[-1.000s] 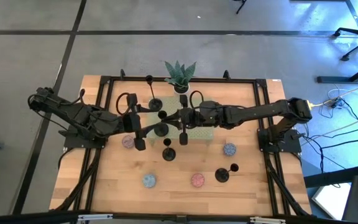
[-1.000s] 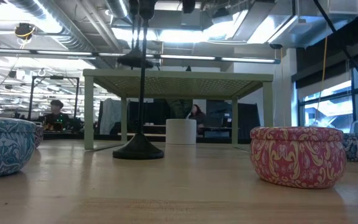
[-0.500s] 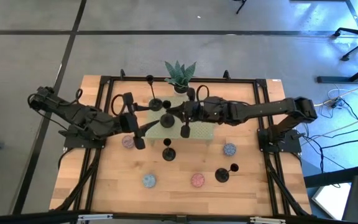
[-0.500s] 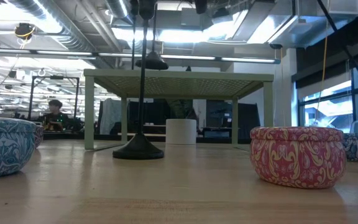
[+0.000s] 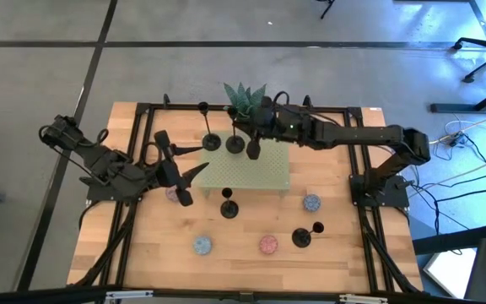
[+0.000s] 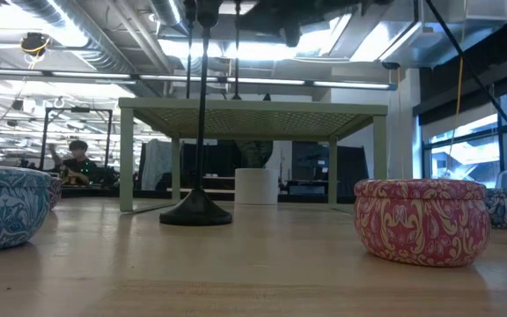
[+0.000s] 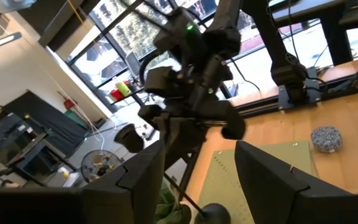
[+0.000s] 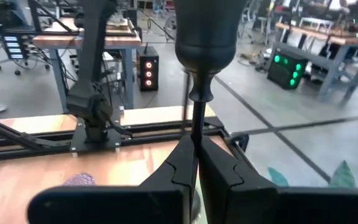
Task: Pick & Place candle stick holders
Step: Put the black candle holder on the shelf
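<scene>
Left claw (image 5: pixel 194 171): it has drawn back from the green stand toward its own side of the table (image 5: pixel 327 253) and now hangs over the stand's near-left corner, fingers spread apart and nothing between them.
Green stand (image 5: pixel 264 176): a low pale-green perforated platform in the middle of the table; a second ago both arms crowded over it, now its top shows bare apart from the far edge.
Holder at the far left (image 5: pixel 208 137): stands by the stand's far-left corner, base down, stem upright; whether it sits on the stand or just behind it I cannot tell.
Carried holder (image 5: pixel 235 143): one second ago it was over the middle of the stand; now it has been carried to the far edge, just beside the other one. The right wrist view shows its stem (image 8: pixel 197 127) pinched upright, cup on top.
Right claw (image 5: pixel 254 139): reaching across to the far edge near the potted plant (image 5: pixel 245 97), clamped shut on that stem.
Other holders: one (image 5: pixel 228 207) stands on the table just in front of the stand, another (image 5: pixel 303 236) nearer the front right among the small patterned tins (image 5: pixel 267 245).
Meaning: the handover looks finished; I judge the right arm is about to set the second holder down, with two left to move.
</scene>
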Motion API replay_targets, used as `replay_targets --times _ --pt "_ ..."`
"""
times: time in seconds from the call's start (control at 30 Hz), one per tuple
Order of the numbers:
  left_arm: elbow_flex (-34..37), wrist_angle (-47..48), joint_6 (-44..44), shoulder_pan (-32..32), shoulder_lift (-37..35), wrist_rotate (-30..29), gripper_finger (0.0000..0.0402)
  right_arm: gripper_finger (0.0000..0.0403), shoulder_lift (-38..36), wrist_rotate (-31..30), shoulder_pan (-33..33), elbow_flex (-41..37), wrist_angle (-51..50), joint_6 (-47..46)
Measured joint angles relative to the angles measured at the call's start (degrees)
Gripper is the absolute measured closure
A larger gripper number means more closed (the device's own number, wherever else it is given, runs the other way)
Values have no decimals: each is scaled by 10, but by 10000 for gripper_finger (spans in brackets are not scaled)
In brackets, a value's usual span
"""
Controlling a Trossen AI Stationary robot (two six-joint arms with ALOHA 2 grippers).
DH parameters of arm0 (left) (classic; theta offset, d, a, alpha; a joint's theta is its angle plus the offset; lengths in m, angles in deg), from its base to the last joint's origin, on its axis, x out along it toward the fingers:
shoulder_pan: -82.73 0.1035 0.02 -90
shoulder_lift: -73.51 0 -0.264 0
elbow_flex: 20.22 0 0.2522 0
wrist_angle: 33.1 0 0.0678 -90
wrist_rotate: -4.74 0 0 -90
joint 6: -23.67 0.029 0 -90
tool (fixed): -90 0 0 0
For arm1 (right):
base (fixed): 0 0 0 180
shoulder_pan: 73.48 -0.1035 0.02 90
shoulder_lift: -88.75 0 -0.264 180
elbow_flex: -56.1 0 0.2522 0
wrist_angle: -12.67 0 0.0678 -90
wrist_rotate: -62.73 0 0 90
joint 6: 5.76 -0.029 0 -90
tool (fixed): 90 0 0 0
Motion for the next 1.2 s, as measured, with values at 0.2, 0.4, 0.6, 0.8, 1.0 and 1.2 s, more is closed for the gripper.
replay_targets --times 0.2,0.4,0.6,0.8,1.0,1.2 --pt "0 20 -4 -1 0 0 217 389 1 22 25 0 -22 -9" --pt "0 23 -5 -1 0 0 218 389 20 32 30 0 3 -13" --pt "0 22 -5 -1 0 0 219 389 32 30 30 0 13 -13" --pt "0 22 -5 -1 0 0 220 389 32 30 30 0 13 -10" --pt "0 22 -5 -1 0 0 219 387 32 30 30 0 10 -9" --pt "0 22 -5 -1 0 0 219 382 32 30 30 0 9 7"
